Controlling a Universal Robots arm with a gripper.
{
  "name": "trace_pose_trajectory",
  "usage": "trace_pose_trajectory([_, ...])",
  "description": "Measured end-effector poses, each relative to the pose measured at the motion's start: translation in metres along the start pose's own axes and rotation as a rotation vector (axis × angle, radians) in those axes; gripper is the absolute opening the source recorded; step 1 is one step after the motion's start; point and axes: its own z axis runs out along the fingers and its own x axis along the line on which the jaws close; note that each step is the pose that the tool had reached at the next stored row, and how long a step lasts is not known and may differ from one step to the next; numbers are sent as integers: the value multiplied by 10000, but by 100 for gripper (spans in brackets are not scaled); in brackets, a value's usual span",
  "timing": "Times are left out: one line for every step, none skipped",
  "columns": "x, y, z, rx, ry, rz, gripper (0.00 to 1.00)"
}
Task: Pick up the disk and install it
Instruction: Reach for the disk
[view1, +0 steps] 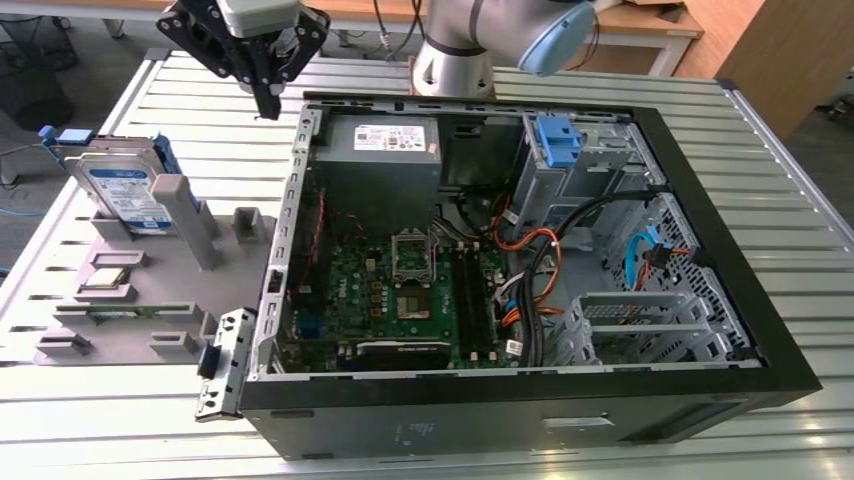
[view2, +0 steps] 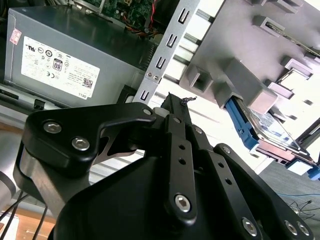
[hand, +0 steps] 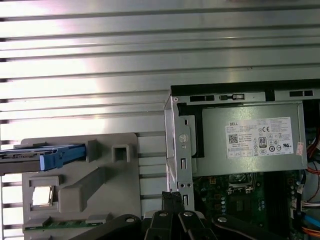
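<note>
The disk (view1: 123, 190) stands on edge in a slot of the grey holder tray (view1: 160, 290), at the exterior view's left; its silver body carries a white-and-blue label and blue side rails. My gripper (view1: 271, 108) hangs above the table at the case's back left corner, to the right of the disk and well apart from it. Its fingers are shut with nothing between them. In the second wrist view the gripper (view2: 173, 98) points toward the case's metal edge, with the holder tray (view2: 235, 45) and the disk (view2: 267, 127) off to the right. In the first wrist view the disk (hand: 35, 154) shows edge-on beside the gripper (hand: 172, 197).
An open black computer case (view1: 534, 400) lies on the slatted metal table (view1: 160, 430). Inside it are a grey power supply (view1: 380, 155), a motherboard (view1: 414, 290), cables and a bare blue bracket (view1: 554, 140) in the drive bay. The arm's base (view1: 454, 60) stands behind the case.
</note>
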Motion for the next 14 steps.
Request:
trace_pose_trajectory([4,0,0,0,0,0,10])
trace_pose_trajectory([8,-1,0,0,0,0,10])
trace_pose_trajectory([13,-1,-1,1,1,0,10])
trace_pose_trajectory([19,-2,-1,1,0,0,10])
trace_pose_trajectory([24,-2,-1,0,0,0,10])
trace_pose_trajectory([28,-2,-1,1,0,-1,10])
trace_pose_trajectory([33,-3,-1,0,0,-1,10])
trace_pose_trajectory([38,-3,-1,0,0,-1,10])
trace_pose_trajectory([40,-3,-1,0,0,-1,10])
trace_pose_trajectory([41,-3,-1,1,0,-2,10])
trace_pose_trajectory([44,-3,-2,1,1,-2,10])
trace_pose_trajectory([47,-3,-2,1,0,0,10])
trace_pose_trajectory([51,-4,-2,0,0,0,10])
trace_pose_trajectory([57,-4,-2,0,0,1,10])
